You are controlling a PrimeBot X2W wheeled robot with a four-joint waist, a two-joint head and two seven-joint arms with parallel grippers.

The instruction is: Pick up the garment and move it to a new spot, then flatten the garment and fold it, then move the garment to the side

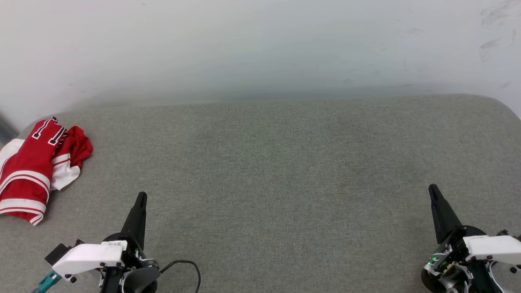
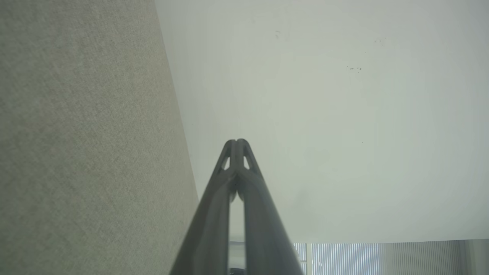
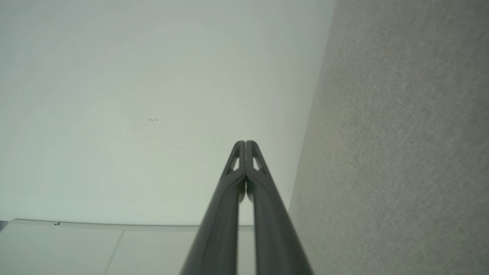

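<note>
Seemingly awaiting its first pickup, the garment lies bunched at the left edge of the frame, on the grey desk near its rounded corner, well apart from both arms. The left gripper at lower left and the right gripper at lower right sit low in a parked pose. Their fingers are pressed together, pinching nothing, and point up the frame toward the wall.

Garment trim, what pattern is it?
The garment has red-and-white striped trim, clearest in the head view.
</note>
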